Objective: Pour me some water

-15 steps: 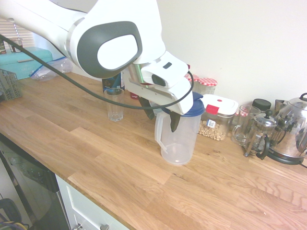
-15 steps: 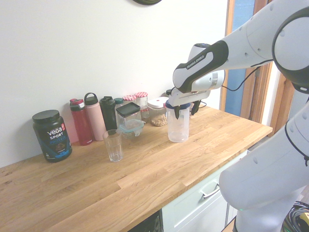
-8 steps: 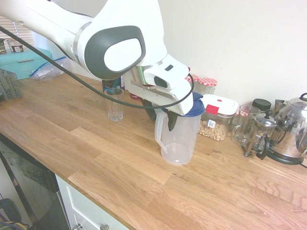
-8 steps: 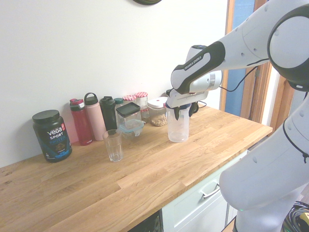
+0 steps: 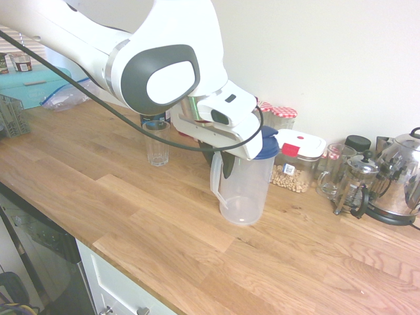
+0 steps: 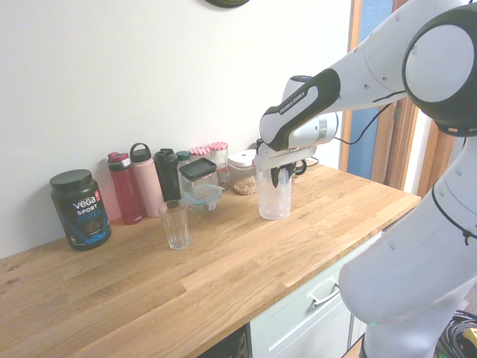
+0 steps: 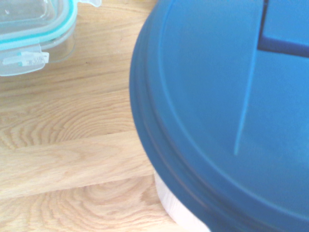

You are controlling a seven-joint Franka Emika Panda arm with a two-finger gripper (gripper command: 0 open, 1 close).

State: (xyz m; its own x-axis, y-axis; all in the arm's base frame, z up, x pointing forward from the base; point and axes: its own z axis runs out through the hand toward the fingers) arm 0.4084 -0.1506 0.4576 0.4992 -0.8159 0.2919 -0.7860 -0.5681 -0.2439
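A clear plastic pitcher [image 5: 243,193] with a blue lid [image 7: 231,96] stands upright on the wooden counter, seen also as the pitcher [image 6: 273,201] in the second exterior view. My gripper [image 5: 223,163] comes down beside the lid, and its dark fingers are drawn together on the top of the pitcher's white handle [image 5: 215,180]. Seen from the other side, the gripper [image 6: 279,177] sits at the pitcher's rim. An empty drinking glass [image 5: 157,143] stands apart from it on the counter, to the pitcher's left; the glass [image 6: 175,224] is well clear of the arm. No water can be made out in the pitcher.
Along the wall behind are a food box with a white lid [image 5: 298,161], jars, a French press [image 5: 354,184], a kettle [image 5: 397,180], drink bottles [image 6: 145,179], a black tub [image 6: 80,209] and a teal-rimmed glass container [image 7: 34,34]. The counter's front edge [image 5: 131,262] is near.
The fingers stood wide apart on either side of the handle a second ago and have since closed in on it. The pitcher and the glass have stayed where they were.
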